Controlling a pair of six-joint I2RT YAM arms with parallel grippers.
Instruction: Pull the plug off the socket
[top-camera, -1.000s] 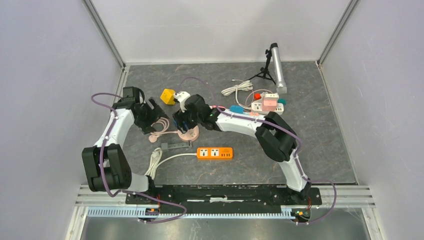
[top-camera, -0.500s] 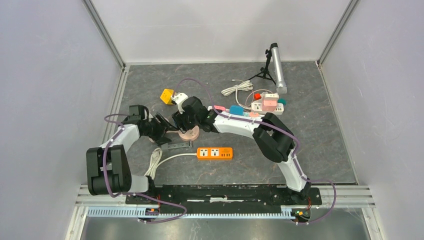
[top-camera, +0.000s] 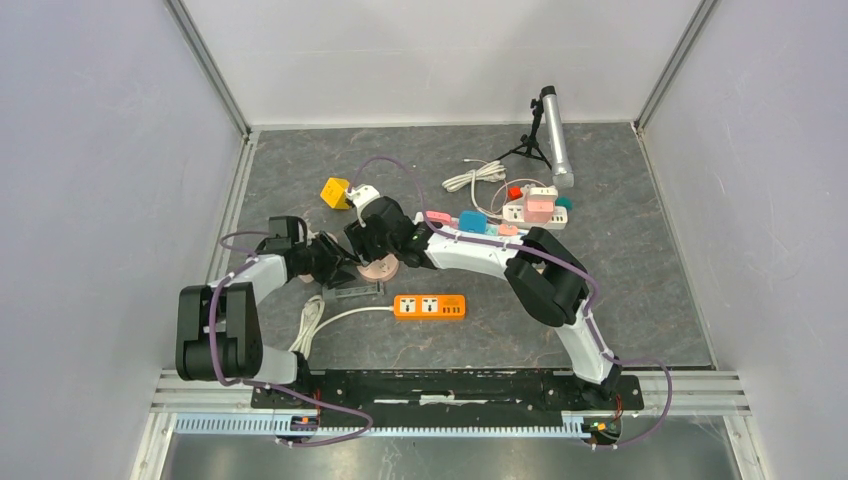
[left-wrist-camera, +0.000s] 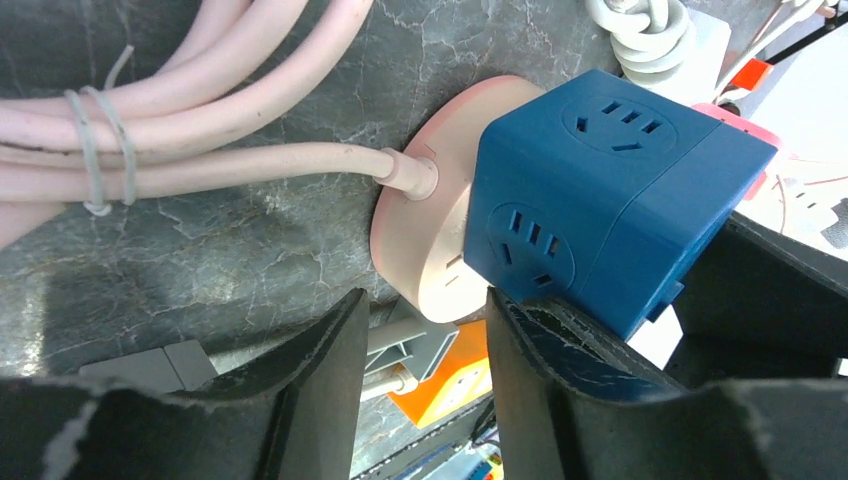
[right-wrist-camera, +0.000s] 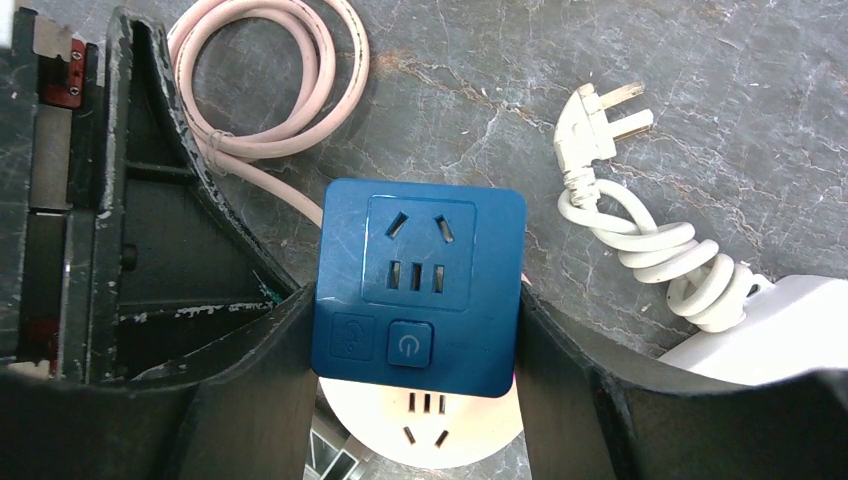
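Right fingers (right-wrist-camera: 250, 380): closed onto 2 sides of the blue cube plug (right-wrist-camera: 420, 285).
Left fingers (left-wrist-camera: 300, 380): swung in rightward, narrowing at the pink socket (left-wrist-camera: 420, 250) rim; grip unclear.
Plug: seated on socket, mid-table.
Meaning: bracing nearly set, pull pending.

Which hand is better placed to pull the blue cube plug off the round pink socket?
Right. The right hand flanks the blue cube plug, fingers against both sides. The left hand sits low beside the round pink socket, probably to steady it.
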